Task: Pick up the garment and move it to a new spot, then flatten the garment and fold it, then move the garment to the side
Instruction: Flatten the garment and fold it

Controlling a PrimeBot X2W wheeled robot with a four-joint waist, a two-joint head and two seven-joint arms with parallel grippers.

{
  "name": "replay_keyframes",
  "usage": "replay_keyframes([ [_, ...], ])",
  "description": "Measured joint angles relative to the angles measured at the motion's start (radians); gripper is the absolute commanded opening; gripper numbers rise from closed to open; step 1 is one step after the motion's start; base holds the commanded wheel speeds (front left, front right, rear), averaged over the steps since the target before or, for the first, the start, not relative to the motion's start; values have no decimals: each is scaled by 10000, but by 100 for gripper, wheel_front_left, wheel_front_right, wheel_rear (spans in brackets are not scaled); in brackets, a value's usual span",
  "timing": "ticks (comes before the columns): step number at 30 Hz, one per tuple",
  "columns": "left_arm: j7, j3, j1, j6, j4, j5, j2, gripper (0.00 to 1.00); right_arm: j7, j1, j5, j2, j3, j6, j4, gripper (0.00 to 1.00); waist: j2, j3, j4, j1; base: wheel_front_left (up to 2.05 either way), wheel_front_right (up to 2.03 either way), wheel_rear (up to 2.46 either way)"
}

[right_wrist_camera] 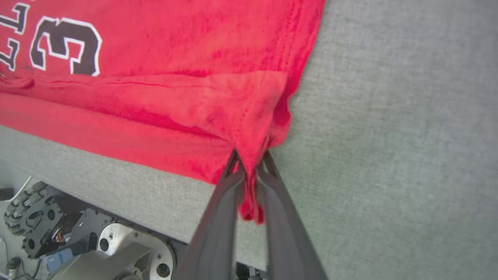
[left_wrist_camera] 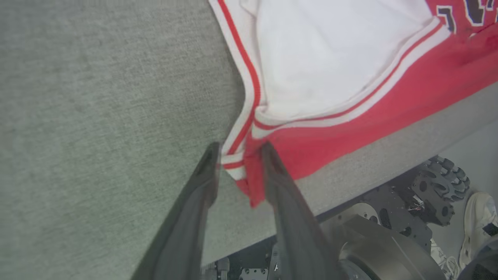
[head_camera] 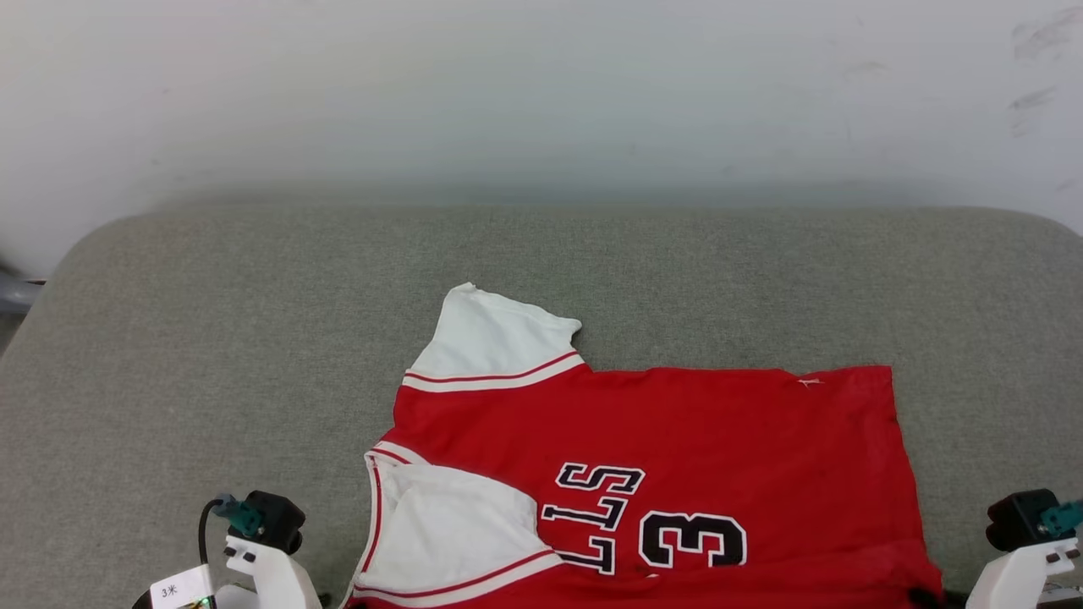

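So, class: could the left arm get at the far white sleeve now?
Probably yes: only the garment itself lies between the left gripper and that sleeve; its fingers stand apart around the garment corner.

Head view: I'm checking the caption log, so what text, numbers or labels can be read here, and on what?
"LLS": black letters edged white on the red garment, lying sideways, the first one partly under the white sleeve.
"3": large numeral beside those letters, same garment.
"3米": small white tag at the lower left edge.
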Motion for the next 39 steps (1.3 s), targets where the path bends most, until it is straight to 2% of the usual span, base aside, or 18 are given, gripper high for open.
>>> replay_keyframes([
  [6,-397,194,-217,40,-401,305,222,100,-1089,-18,-422,75,-508,-6,-393,100,0,-201,-4,0,0,0,0],
  [10,-959,619,-623,360,-792,564,387,100,-2153,-97,-957,456,-1197,-6,-851,100,0,-236,-61,0,0,0,0],
  [16,-1841,1210,-1778,782,-725,1267,291,100,-3835,-403,-2527,1613,-2596,-6,-1492,100,0,-113,-243,0,0,0,0],
  [19,-2006,1432,-2456,784,-439,1390,92,100,-4328,-488,-3166,2224,-3039,-6,-2046,100,0,73,-378,0,0,0,0],
  [22,-1916,1632,-3254,531,25,1390,-100,100,-4759,-595,-3691,2769,-3411,-6,-2614,100,0,394,-529,0,0,0,0],
  [27,-1177,1536,-4692,61,855,1569,-456,100,-5193,-867,-4353,3588,-3860,-6,-3367,100,0,1115,-835,0,0,0,0],
  [31,-453,1283,-5510,-282,1344,1710,-656,100,-5229,-946,-4493,3896,-3831,-6,-3649,100,0,1613,-1031,1,0,0,0],
  [32,215,1104,-6062,-464,1699,1712,-782,100,-5219,-1046,-4560,4019,-3799,-6,-3777,100,0,1964,-1158,1,0,0,0],
  [34,830,951,-6654,-637,2063,1726,-867,100,-5208,-1180,-4619,4100,-3781,-6,-3856,100,0,2322,-1281,2,0,0,0],
  [39,2383,550,-7794,-844,2717,1724,-1118,100,-5273,-1494,-4642,4240,-3668,-6,-3904,100,0,3179,-1583,2,0,0,0],
])
